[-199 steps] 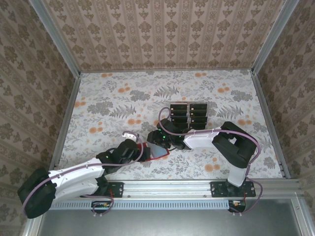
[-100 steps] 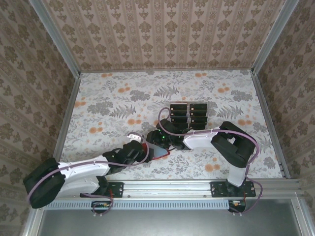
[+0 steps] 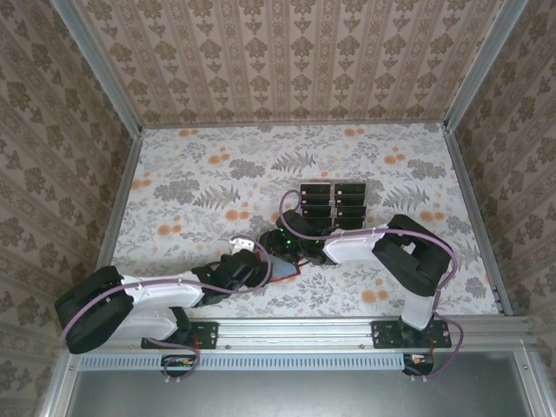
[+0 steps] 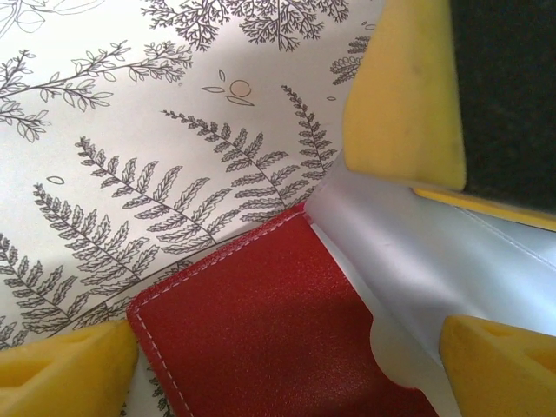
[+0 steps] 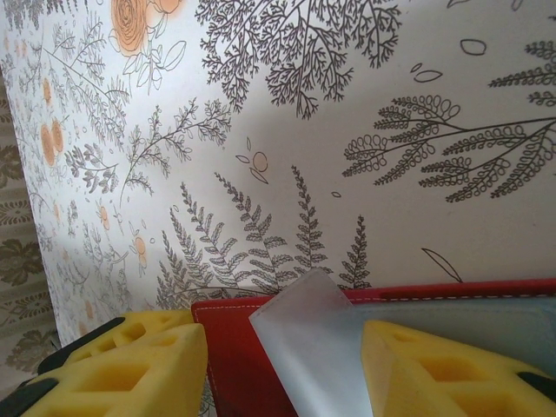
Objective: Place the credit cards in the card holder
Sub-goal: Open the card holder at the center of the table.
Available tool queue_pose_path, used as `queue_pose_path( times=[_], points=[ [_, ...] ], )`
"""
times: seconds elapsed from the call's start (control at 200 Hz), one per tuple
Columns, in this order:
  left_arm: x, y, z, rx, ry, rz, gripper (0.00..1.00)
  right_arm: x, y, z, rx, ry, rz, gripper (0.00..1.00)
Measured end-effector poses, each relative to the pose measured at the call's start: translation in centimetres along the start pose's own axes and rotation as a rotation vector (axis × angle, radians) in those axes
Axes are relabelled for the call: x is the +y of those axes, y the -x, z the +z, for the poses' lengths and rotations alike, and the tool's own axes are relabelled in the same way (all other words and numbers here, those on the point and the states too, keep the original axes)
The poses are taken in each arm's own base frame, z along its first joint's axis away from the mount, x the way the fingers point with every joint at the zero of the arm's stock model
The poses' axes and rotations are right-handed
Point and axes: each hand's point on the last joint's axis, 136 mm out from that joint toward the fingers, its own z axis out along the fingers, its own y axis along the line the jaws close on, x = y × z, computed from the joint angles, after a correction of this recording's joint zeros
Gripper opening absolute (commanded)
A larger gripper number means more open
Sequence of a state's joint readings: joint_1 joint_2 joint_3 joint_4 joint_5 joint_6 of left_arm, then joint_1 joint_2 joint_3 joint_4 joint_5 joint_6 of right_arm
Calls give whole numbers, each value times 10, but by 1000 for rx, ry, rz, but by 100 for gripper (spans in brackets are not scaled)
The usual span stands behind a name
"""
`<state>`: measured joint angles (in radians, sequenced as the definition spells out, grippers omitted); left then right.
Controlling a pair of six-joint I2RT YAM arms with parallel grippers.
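Observation:
The card holder [image 3: 287,271] lies open near the front middle of the table, red with a greyish frosted inner pocket [image 4: 417,252]. My left gripper [image 4: 287,365] stands open over its red flap [image 4: 261,330], one pad at the flap's left edge and the other on the frosted pocket. My right gripper [image 5: 282,373] is open at the wallet's [image 5: 230,365] far edge. A raised corner of the frosted pocket [image 5: 304,321] stands between its pads. Its pad [image 4: 400,95] rests on the pocket in the left wrist view. The black credit cards [image 3: 334,201] sit in two rows behind. Neither gripper holds a card.
The cards rest in a clear tray [image 3: 300,201] just behind the right wrist. Both arms meet over the wallet at the front centre. Metal rails [image 3: 117,217] and patterned walls bound the flowered table on three sides.
My left arm has swung right and forward, bringing its gripper onto the card holder, and its jaws have stayed wide open. The right arm has stayed put.

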<state>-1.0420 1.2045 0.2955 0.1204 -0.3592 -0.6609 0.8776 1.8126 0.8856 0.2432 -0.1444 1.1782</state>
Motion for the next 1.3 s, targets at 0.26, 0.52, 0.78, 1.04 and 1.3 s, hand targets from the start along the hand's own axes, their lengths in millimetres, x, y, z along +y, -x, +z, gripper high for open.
queue_pose_path(
  times=[0.26,0.52,0.78,1.04,1.3],
  points=[
    [2,1,4,-17,20,3,89,-3,8,-15,-22,7,-3,53],
    [1,3,6,-29,24,4,89,-4,7,-22,-19,-4,-30,53],
    [1,4,6,-34,23,3,89,-20,1,-21,-9,-38,-31,53],
    [1,4,6,-37,22,2,87,-24,0,-28,-19,-41,-43,54],
    [2,4,6,-38,24,2,86,-24,3,-35,-39,-50,-62,55]
  ],
)
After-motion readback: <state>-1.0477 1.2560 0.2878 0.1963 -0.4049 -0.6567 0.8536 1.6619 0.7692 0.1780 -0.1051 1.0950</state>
